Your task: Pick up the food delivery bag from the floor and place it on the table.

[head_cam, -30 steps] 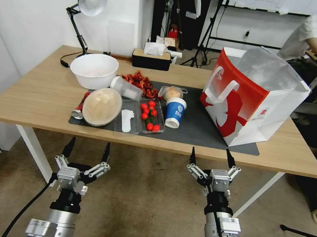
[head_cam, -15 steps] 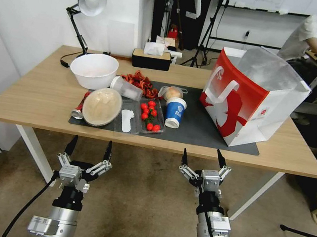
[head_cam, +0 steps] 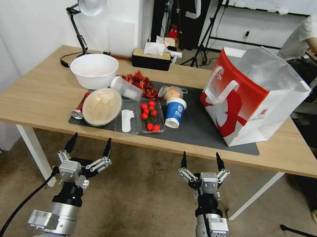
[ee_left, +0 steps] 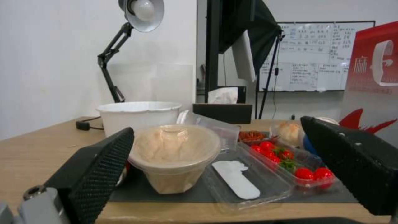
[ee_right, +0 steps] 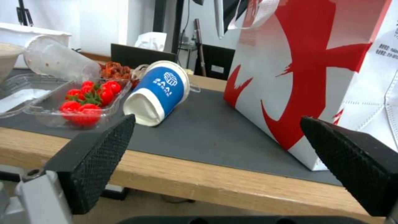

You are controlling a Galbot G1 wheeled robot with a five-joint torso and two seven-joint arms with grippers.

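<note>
The food delivery bag (head_cam: 252,97), boxy, white and red with foil lining and white strap handles, stands upright on the dark mat at the right of the table (head_cam: 29,98). The right wrist view shows its red-and-white side (ee_right: 315,68) close ahead. My right gripper (head_cam: 201,161) is open and empty, held below the table's front edge, in front of the bag and apart from it. My left gripper (head_cam: 88,146) is open and empty too, below the front edge near the food containers.
On the table (head_cam: 200,131) sit a white bowl (head_cam: 93,70), a lidded tub (head_cam: 102,106), a tomato tray (head_cam: 150,115) and a blue cup (head_cam: 175,112). A lamp (head_cam: 86,7) and tissue box (head_cam: 151,58) stand at the back. Floor lies open below.
My right gripper has drawn back and to the left, lower below the table edge. The left gripper has barely moved. The bag has stayed on the table.
</note>
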